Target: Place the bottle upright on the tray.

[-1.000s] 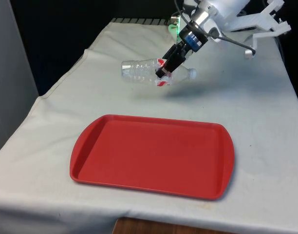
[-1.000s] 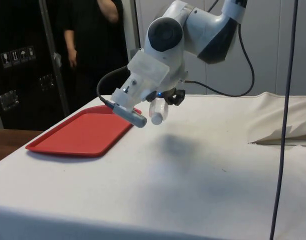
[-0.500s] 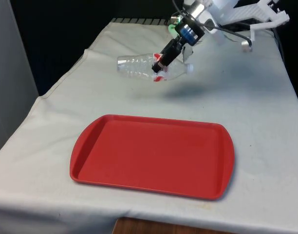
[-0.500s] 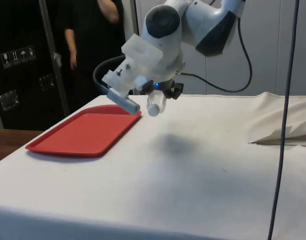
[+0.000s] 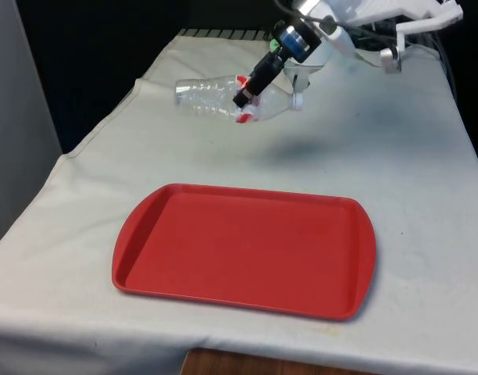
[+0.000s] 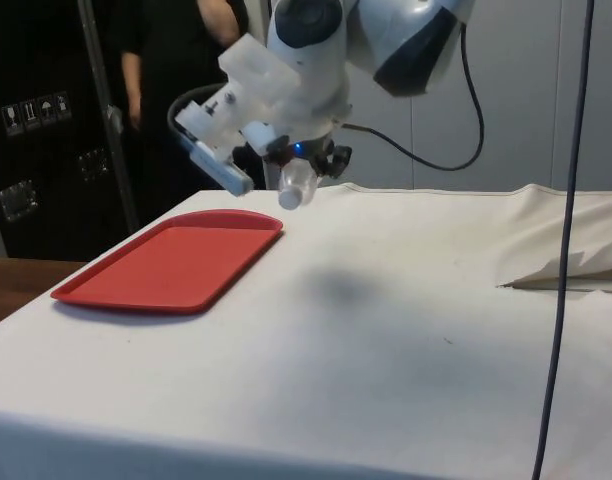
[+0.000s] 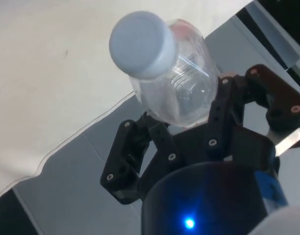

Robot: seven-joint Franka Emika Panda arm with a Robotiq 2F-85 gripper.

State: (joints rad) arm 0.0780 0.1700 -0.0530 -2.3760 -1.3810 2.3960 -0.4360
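A clear plastic bottle [image 5: 212, 98] with a red label and a white cap [image 5: 298, 100] hangs nearly level in the air above the far part of the table. My gripper [image 5: 247, 95] is shut on the bottle around its label. From the side the bottle's cap end [image 6: 294, 190] points down and towards the camera, under my gripper [image 6: 304, 165]. The wrist view has the white cap [image 7: 141, 44] and the clear neck sticking out past my black fingers [image 7: 223, 115]. The red tray [image 5: 247, 250] lies flat near the table's front edge, with nothing on it.
A person in dark clothes [image 6: 186, 80] stands behind the table by the dark cabinets. The white cloth [image 5: 395, 172] has a raised fold [image 6: 566, 270] at the side view's right. A dark cable [image 6: 566, 200] hangs down there too.
My gripper has lifted the bottle higher and carried it towards the front view's left. The bottle's cap end has tipped lower.
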